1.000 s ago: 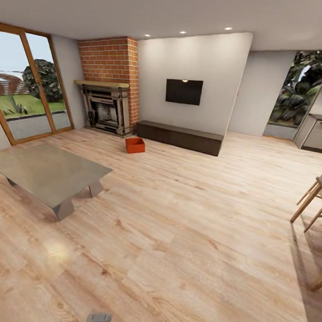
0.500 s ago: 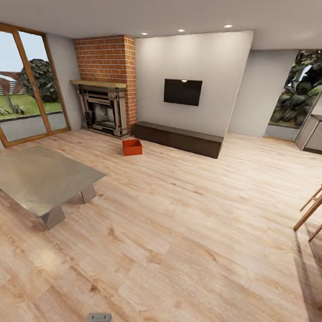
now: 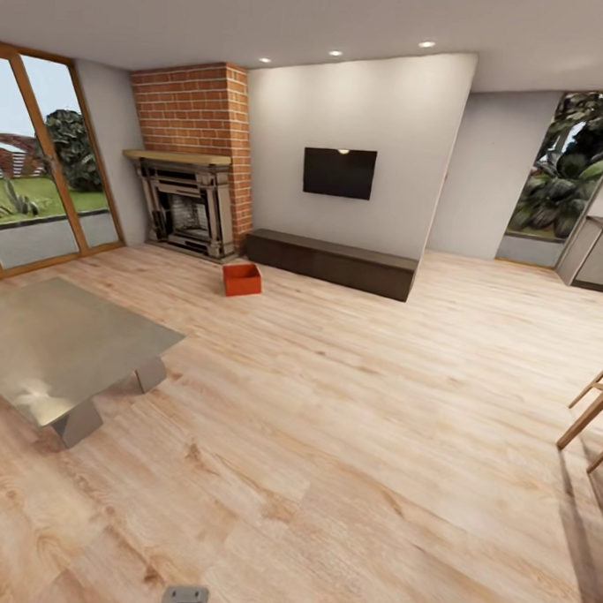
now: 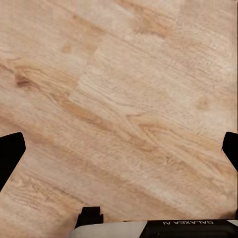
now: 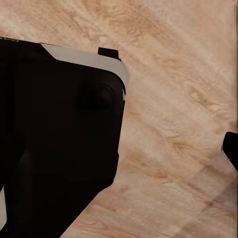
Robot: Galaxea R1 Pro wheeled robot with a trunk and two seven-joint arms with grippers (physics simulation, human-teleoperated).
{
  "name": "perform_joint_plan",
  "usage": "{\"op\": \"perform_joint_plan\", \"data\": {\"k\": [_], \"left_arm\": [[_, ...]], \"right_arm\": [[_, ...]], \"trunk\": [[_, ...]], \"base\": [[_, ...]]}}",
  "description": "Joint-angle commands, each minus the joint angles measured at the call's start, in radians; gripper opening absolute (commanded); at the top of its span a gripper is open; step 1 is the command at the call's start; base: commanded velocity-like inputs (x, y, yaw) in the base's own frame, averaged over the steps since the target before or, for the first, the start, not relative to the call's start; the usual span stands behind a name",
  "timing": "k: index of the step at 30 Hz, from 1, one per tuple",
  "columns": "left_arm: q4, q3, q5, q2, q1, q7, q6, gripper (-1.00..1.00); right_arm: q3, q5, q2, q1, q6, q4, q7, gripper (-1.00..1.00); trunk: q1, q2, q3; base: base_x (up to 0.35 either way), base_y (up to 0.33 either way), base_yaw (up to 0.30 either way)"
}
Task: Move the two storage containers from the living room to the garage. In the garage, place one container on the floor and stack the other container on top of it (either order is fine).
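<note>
One orange-red storage container sits on the light wood floor of the living room, far ahead, between the brick fireplace and the long dark cabinet. In the left wrist view my left gripper hangs open over bare planks, its dark fingertips wide apart at the picture's two edges. The right gripper also looks open over the planks, with one fingertip at the edge and the other lost against my black body. Both grippers are empty and far from the container.
A low grey coffee table stands to the left. Wooden chair legs show at the right edge. A black TV hangs on the white wall above the cabinet. Wide plank floor lies between me and the container.
The whole head view has shifted: the table, fireplace and container slide left and the chair legs slide right, so the camera has moved. Nothing in the room has moved itself.
</note>
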Motion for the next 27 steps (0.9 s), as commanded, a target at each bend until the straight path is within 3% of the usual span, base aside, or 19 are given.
{"op": "perform_joint_plan", "data": {"k": [1, 27], "left_arm": [[0.001, -0.008, 0.010, 0.000, -0.001, 0.000, -0.004, 1.00], [0.002, -0.008, 0.010, 0.000, 0.000, 0.000, -0.013, 1.00]], "right_arm": [[0.007, 0.005, 0.001, -0.001, 0.003, 0.002, -0.004, 1.00], [0.007, 0.005, 0.001, -0.001, 0.003, 0.002, -0.004, 1.00]], "trunk": [[0.001, -0.001, -0.002], [0.001, -0.001, -0.002]], "base": [[0.322, -0.133, 0.000], [0.322, -0.133, 0.000]]}}
